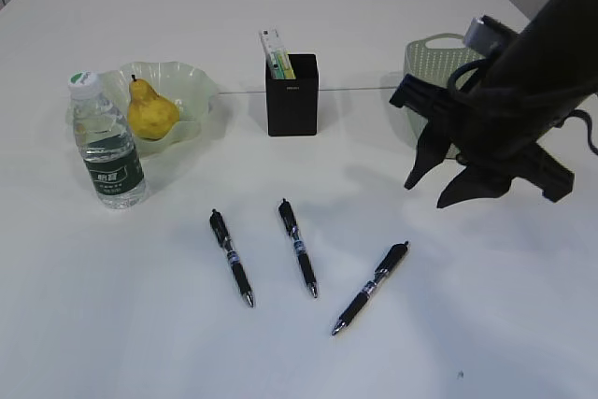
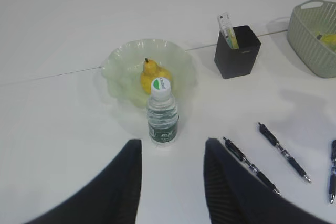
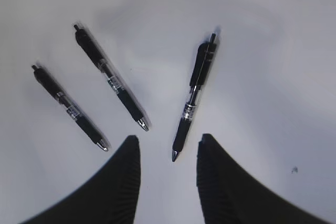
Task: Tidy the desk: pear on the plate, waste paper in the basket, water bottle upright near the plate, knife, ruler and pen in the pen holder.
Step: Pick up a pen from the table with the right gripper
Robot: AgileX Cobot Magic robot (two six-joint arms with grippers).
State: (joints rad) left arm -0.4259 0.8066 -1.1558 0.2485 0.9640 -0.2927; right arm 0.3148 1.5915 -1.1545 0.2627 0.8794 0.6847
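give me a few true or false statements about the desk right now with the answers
1. The pear sits on the plate. True.
2. The bottle lies on its side. False: it stands upright beside the plate.
3. Three pens lie on the desk: left pen, middle pen, right pen. True.
4. The pen holder is empty. False: a light, flat item stands in it.
5. The right gripper grips a pen. False: it is open above the desk, near the right pen, holding nothing.
6. The basket stands to the right of the pen holder in the exterior view. True.
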